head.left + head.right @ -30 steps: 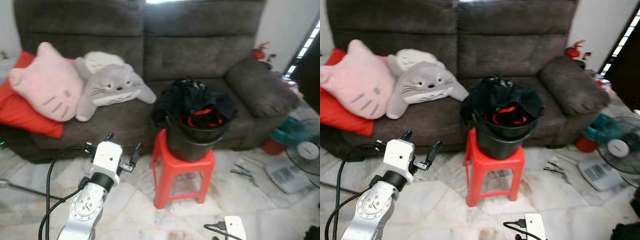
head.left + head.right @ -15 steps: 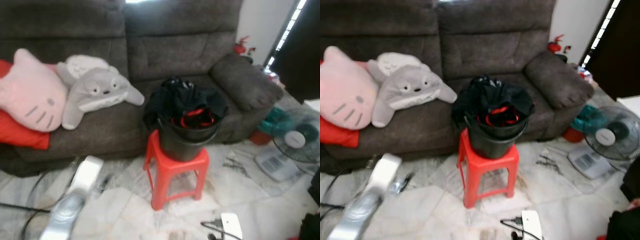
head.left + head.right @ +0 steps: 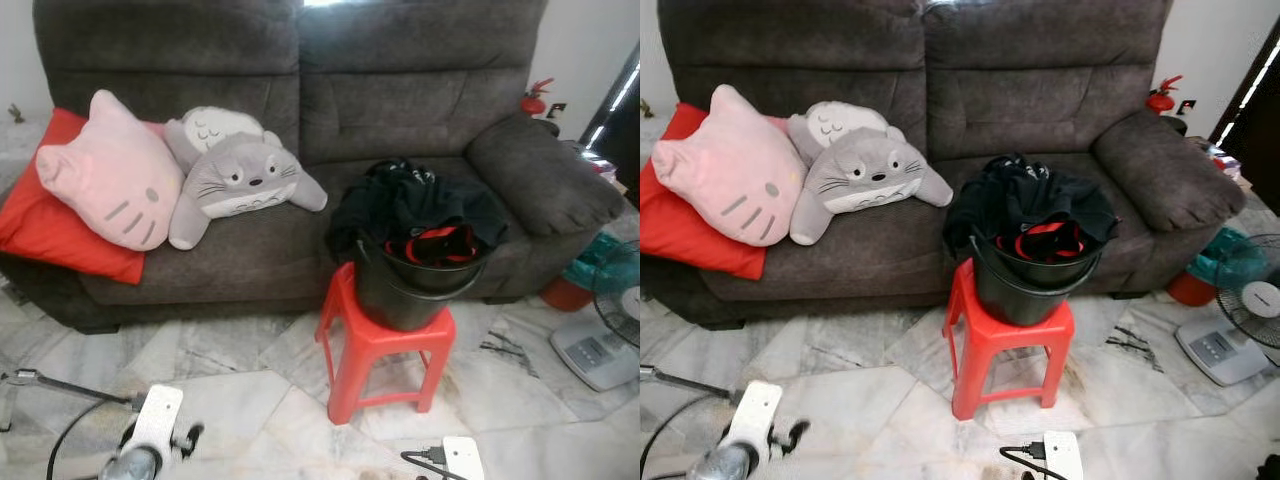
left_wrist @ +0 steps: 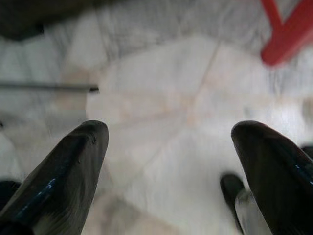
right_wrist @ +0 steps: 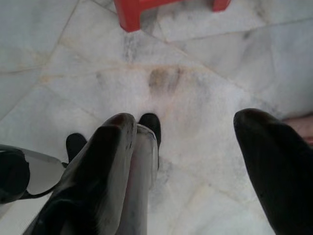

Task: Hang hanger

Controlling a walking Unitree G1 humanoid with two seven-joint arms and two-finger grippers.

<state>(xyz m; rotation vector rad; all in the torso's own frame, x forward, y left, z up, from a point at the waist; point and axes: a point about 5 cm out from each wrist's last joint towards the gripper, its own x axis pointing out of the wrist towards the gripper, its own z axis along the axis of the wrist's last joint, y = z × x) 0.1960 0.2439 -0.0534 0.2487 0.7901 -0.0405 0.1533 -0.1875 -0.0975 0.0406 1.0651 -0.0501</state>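
Observation:
A black bucket [image 3: 405, 295] stands on a red plastic stool [image 3: 385, 345] in front of the sofa. Black clothes [image 3: 420, 200] are heaped in it and spill over its rim, with a red hanger [image 3: 435, 240] lying among them. My left gripper [image 3: 790, 435] hangs low at the bottom left, far from the bucket. In the left wrist view it [image 4: 168, 134] is open over bare marble floor. The right arm's white wrist [image 3: 462, 455] sits at the bottom edge. In the right wrist view that gripper [image 5: 185, 120] is open above the floor, near a stool leg [image 5: 132, 10].
A dark grey sofa [image 3: 400, 90] fills the back, holding a pink cat cushion [image 3: 110, 175], a grey plush [image 3: 240, 180] and a red cushion [image 3: 50, 220]. A fan [image 3: 622, 305] sits at the right. A metal stand's leg rests on the floor at left.
The camera swung right, then back left. My left arm dropped from chest height beside the stool to the bottom left corner. The bucket and stool stayed put.

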